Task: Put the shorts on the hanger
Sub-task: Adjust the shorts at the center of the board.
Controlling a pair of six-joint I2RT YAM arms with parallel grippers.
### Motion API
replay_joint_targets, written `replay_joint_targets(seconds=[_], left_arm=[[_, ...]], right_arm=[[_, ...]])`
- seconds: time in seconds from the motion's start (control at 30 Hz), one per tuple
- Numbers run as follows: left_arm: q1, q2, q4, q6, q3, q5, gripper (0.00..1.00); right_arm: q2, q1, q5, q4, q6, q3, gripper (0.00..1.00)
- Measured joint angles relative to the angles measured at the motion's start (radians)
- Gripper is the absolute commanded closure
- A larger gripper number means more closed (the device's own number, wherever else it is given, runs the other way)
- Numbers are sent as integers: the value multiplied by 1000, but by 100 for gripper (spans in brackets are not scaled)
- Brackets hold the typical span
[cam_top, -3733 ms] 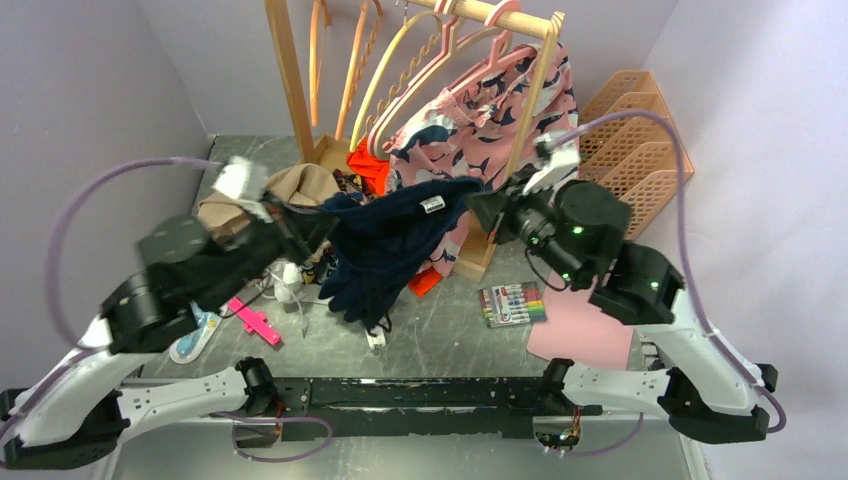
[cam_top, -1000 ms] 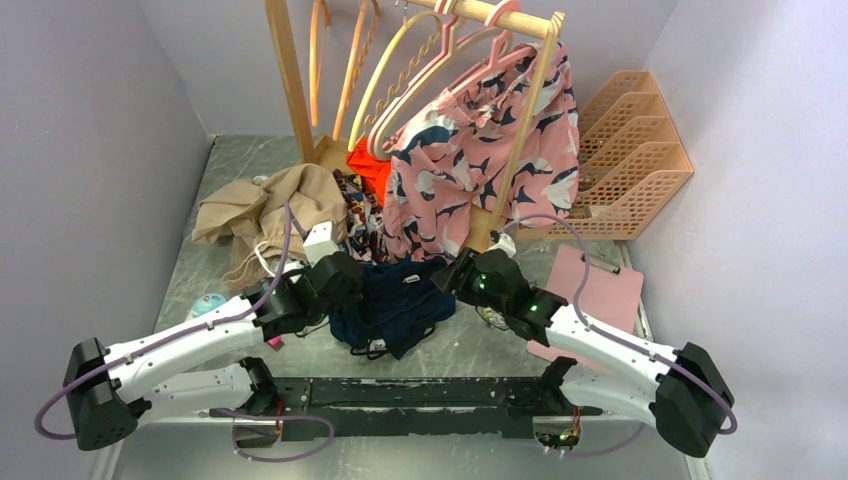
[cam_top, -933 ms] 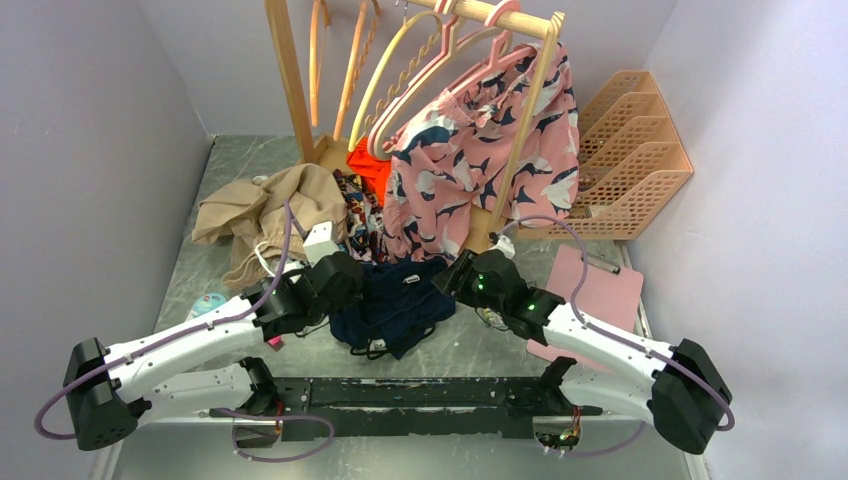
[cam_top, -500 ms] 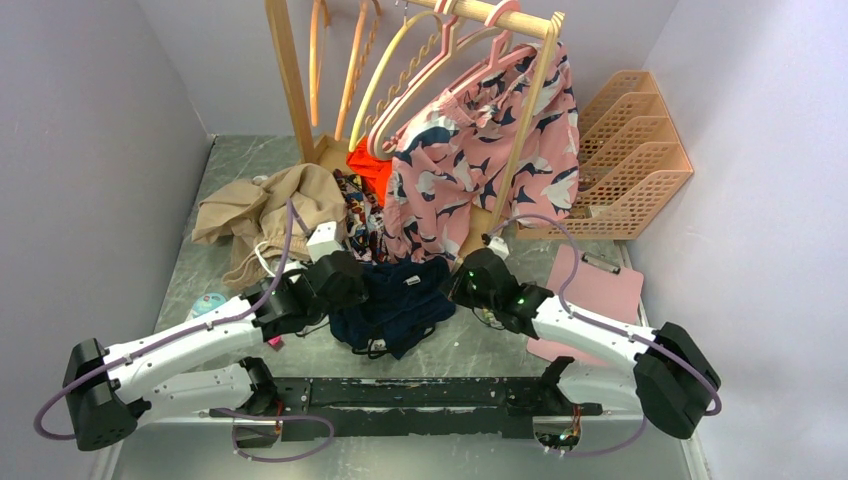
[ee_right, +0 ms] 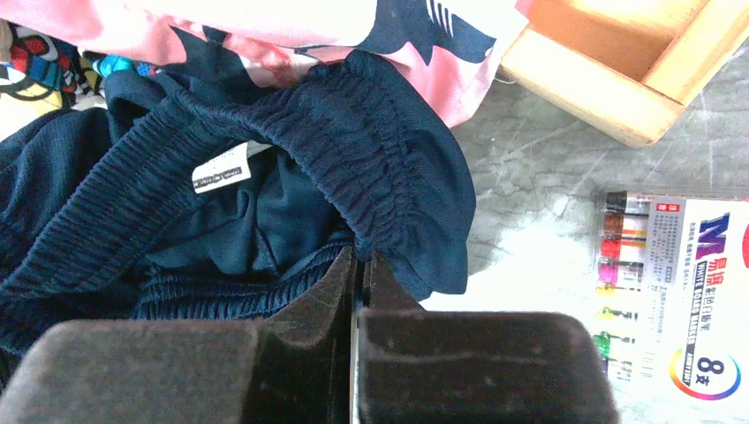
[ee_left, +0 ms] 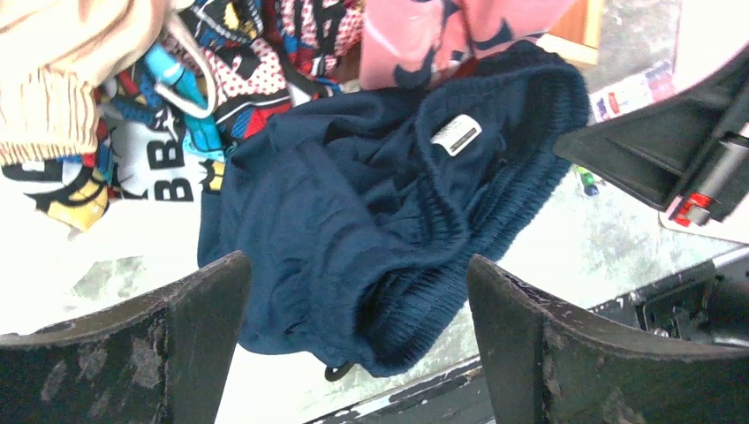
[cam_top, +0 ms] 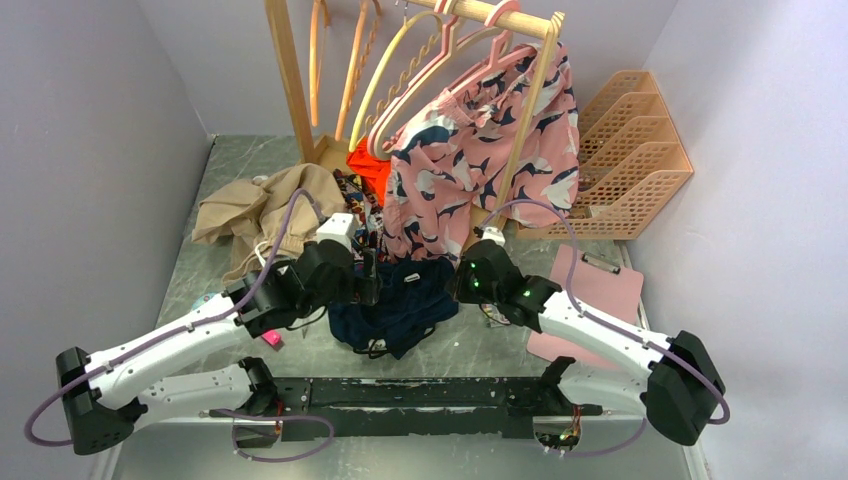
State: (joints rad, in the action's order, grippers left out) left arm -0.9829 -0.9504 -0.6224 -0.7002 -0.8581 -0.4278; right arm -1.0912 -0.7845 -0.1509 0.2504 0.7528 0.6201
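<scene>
Pink printed shorts [cam_top: 480,160] hang from the rack just behind; tan garment [cam_top: 265,210] lies toward the left edge | navy shorts [cam_top: 395,305] heaped mid-table near the front edge, under the spread-open left gripper [ee_left: 355,265] | right gripper [ee_right: 358,256] clenched, tips at the waistband | only the right wrist view shows those fingers meeting, marker pack [ee_right: 671,283] alongside.

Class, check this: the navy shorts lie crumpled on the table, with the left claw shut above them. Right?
No. The left wrist view shows the left claw open, fingers wide apart above the shorts, which do lie crumpled on the table.
</scene>
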Motion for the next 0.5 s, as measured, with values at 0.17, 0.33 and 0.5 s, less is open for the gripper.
replay_joint_targets(seconds=[0.17,0.33,0.5], left_arm=[[0,-5,-17,159,-72,104,6],[0,-18,-47,326,-101,234,10],[0,-62,-111,418,-105,280,9]], right_arm=[[2,7,16,26,-40,10,100],[3,15,34,42,-71,15,100],[14,20,50,56,-100,19,100]])
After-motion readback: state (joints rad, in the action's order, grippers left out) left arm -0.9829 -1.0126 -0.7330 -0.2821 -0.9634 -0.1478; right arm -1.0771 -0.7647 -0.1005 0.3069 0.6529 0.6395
